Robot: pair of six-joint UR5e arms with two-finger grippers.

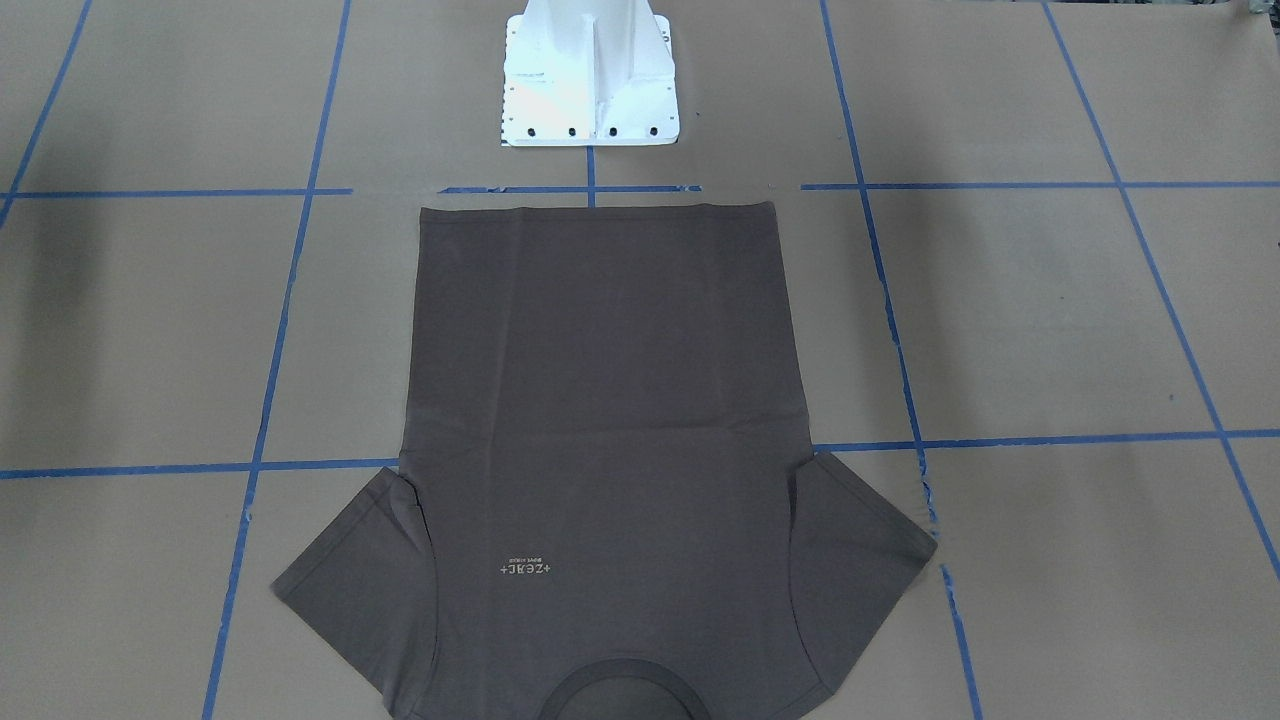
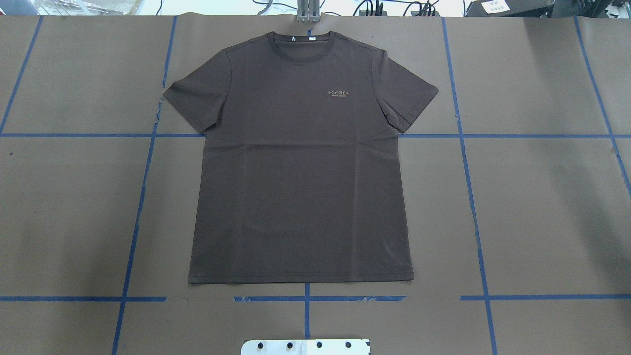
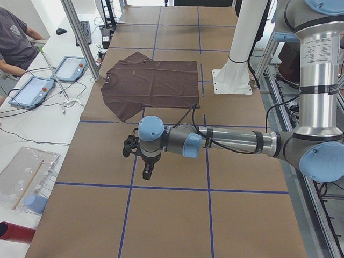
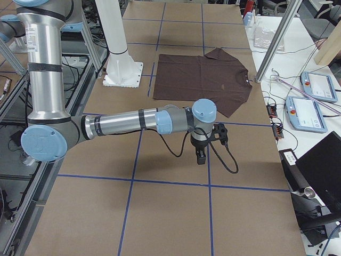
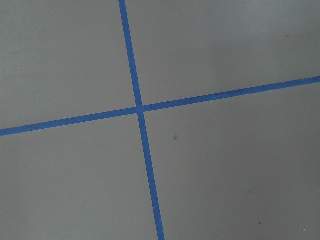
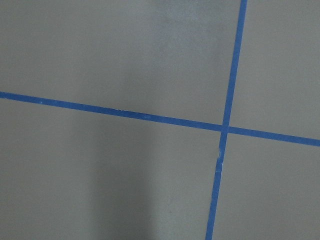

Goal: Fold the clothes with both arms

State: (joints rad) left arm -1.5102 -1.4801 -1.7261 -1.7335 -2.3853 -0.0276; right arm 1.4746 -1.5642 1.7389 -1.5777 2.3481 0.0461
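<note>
Table (image 2: 542, 197) is brown paper with a blue tape (image 5: 139, 108) grid. There are benches and cabling around it.

T-shirt (image 2: 300, 162) lies flat and face up, spread out, mid-table. It is well apart from both grippers, and neither touches it. From the left gripper (image 3: 146, 173) the shirt is off toward the table centre. Same from the right gripper (image 4: 201, 157), mirrored. Hem (image 2: 300, 280) is on the pedestal base (image 1: 590, 90) side and collar (image 2: 303, 60) at the far edge.

Each gripper hangs over bare paper above a tape crossing. Both show only in the side views and the wrist cams show no fingers, so I can't tell if either is released or clenched. Nothing appears to be held.

Risks, my read:
- Fingers could pinch the paper along with the fabric, lifting or tearing it.
- A grasp may take only the top layer, so the back panel stays down and the fold bunches.
- If the arms are out of sync or their grasp points are uneven, the fold line skews.
- Dragging rather than lifting could slide the whole shirt on the smooth paper.
- The loose black cable at each wrist could snag cloth on a low pass.
- Both arms converge on one garment, so they may get close to each other.

Count:
- T-shirt: 1, with 2 sleeves (image 2: 197, 98) and 1 logo (image 2: 338, 93)
- Arms: 2, left arm (image 3: 231, 141) and right arm (image 4: 122, 122)
- Grippers: 2
- Pedestal base: 1
- Touch panels (image 3: 70, 67) on the side bench: 2
- Person (image 3: 13, 37), partly in view: 1
</note>
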